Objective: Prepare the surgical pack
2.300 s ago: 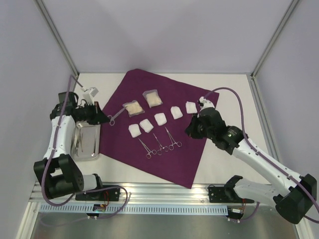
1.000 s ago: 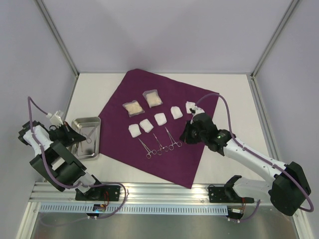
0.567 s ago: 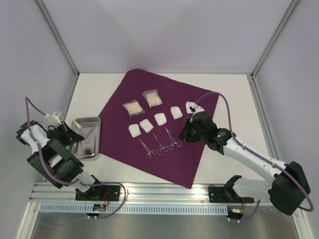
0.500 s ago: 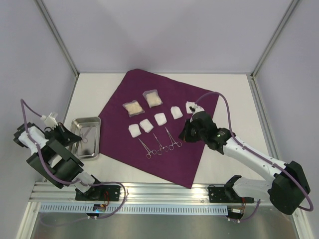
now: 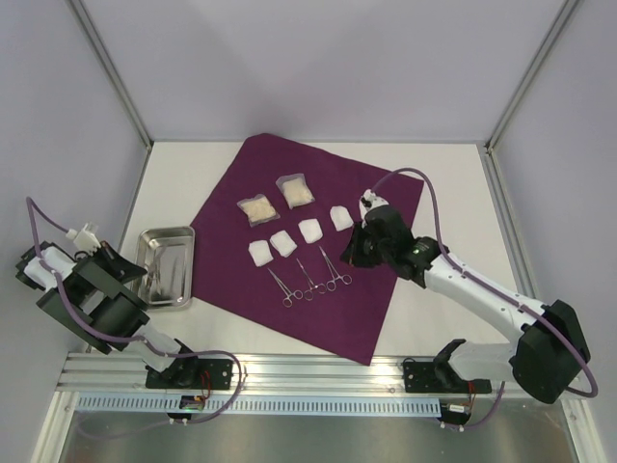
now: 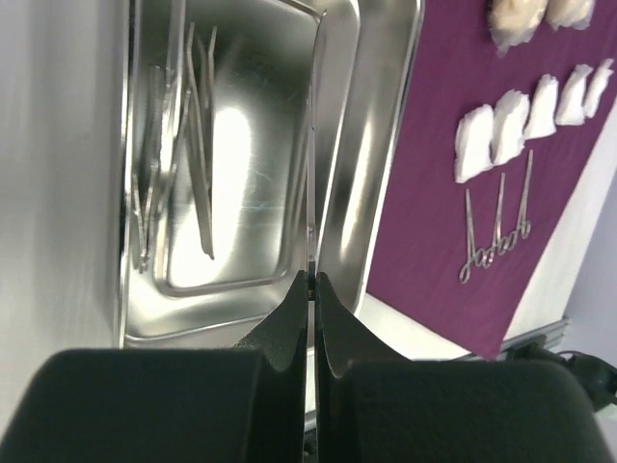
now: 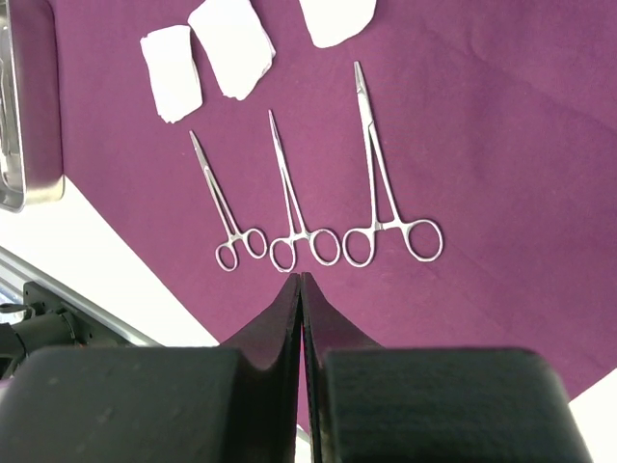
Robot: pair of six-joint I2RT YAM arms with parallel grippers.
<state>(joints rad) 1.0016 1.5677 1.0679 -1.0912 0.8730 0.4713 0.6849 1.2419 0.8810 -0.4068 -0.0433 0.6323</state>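
Note:
The surgical pack's plum-purple drape (image 5: 333,309) lies spread out as a big sheet. On it lie two gauze packets (image 5: 257,210), several white pads (image 5: 310,230) and three forceps (image 5: 308,275). My right gripper (image 5: 351,257) hovers shut and empty over the drape, just right of the forceps. In the right wrist view its tips (image 7: 301,277) sit just short of the forceps' ring handles (image 7: 294,249). My left gripper (image 5: 128,269) is shut on a thin metal instrument at the far left, by the steel tray (image 5: 166,232). In the left wrist view its tips (image 6: 310,278) are over the tray's near rim.
The steel tray (image 6: 386,116) holds several thin metal instruments (image 6: 198,145) and stands just left of the drape (image 6: 434,222). The white enclosure walls and metal posts (image 5: 116,82) close in the left and right sides. The aluminium rail (image 5: 318,371) runs along the near edge.
My left gripper carried an instrument from the drape's left edge to the tray, then drew back to the far left, still holding it. My right gripper shifted slightly toward the forceps.

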